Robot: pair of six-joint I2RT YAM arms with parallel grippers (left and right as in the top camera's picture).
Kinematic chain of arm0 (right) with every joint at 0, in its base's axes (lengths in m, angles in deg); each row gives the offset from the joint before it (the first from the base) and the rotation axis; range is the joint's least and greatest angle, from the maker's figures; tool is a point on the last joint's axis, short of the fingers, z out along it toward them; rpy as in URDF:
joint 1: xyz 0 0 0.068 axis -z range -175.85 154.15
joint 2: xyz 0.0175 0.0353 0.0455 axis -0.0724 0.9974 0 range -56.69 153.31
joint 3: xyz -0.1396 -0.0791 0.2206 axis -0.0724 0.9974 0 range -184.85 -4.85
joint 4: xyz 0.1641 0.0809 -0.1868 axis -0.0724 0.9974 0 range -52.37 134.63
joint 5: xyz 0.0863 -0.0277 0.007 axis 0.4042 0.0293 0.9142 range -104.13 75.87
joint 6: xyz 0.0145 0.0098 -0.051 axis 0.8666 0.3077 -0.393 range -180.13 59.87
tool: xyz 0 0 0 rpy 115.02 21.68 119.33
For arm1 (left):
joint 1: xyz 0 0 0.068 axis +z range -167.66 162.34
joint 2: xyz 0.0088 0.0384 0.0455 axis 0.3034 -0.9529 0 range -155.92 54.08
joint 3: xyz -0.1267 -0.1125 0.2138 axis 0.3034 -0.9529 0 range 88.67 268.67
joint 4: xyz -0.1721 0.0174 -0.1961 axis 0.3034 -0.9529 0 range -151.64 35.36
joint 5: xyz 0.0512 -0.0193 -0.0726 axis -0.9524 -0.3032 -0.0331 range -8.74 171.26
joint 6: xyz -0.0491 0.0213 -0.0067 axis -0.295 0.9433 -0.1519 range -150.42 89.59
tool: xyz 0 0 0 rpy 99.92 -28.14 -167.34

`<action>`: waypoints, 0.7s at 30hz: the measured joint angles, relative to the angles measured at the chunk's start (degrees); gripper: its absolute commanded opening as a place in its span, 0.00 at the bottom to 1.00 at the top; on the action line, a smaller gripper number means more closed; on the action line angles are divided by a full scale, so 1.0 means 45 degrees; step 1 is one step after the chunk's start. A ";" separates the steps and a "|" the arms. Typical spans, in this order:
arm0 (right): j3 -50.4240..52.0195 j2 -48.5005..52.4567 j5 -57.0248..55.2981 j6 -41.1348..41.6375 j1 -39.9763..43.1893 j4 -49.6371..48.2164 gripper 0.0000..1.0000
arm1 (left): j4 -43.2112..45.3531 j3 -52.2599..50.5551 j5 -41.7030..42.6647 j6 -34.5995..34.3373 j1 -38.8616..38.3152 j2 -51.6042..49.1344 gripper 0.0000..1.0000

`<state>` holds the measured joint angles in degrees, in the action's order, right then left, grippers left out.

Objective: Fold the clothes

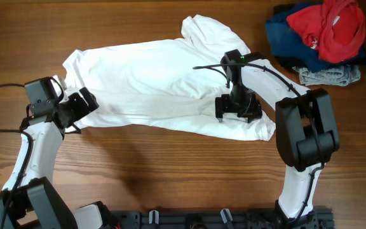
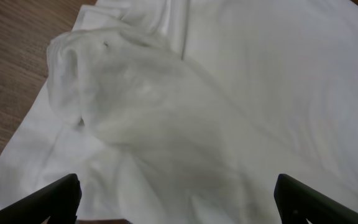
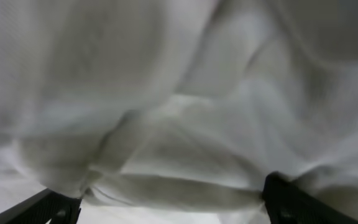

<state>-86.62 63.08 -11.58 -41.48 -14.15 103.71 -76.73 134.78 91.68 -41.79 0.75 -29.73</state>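
white shirt point(image 1: 151, 76) is spread across the middle of the counter point(image 1: 170, 172), one sleeve bunched toward the far edge. left claw point(image 1: 84, 105) is wide open at its left end. right claw point(image 1: 238, 109) is wide too, pressed down on the cloth near the right end.

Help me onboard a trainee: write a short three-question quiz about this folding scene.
1. True or false: the white T-shirt already lies folded into a small neat square.
2. In the overhead view, the pile of coloured garments lies: A) top right, B) bottom left, C) under the shirt.
3. Fill in: the left gripper has its jaws ___.
Key: 1 false, it lies spread out; 2 A; 3 open.
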 measured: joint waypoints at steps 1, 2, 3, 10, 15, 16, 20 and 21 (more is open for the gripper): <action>0.0000 0.0000 -0.0015 0.0010 0.0000 0.0165 0.95 | -0.0117 0.0000 0.0000 -0.0005 0.0000 0.0000 1.00; 0.0024 -0.0015 -0.0019 0.0044 0.0000 0.0296 0.95 | -0.0238 0.0000 0.0000 0.0000 0.0000 0.0000 1.00; 0.0063 -0.0058 -0.0024 0.0049 0.0000 0.0442 0.96 | -0.0359 0.0000 0.0000 0.0005 0.0000 0.0000 1.00; 0.0151 -0.3021 0.0253 -0.0889 0.0010 0.0889 1.00 | -0.0884 0.0214 0.0568 0.0398 0.0000 0.0000 1.00; -0.1855 -0.4167 0.0670 -0.2662 0.0010 0.0427 0.99 | -0.2093 0.2909 0.2579 0.0821 -0.0199 0.0000 1.00; -0.2244 -0.4167 0.0675 -0.2914 0.0010 0.0000 1.00 | -0.2084 0.3691 0.2725 0.0928 -0.0369 0.0000 1.00; -0.2885 -0.4163 0.0661 -0.3594 0.0010 -0.2395 1.00 | -0.2059 0.6144 0.2346 0.1200 -0.1073 -0.0418 1.00; -0.2890 -0.4163 0.0661 -0.3672 0.0010 -0.2851 0.99 | -0.2050 0.6829 0.2079 0.1282 -0.1268 -0.0787 1.00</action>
<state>-99.63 44.35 -8.61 -58.00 -14.11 90.88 -85.95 165.51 101.03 -36.02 -4.95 -33.27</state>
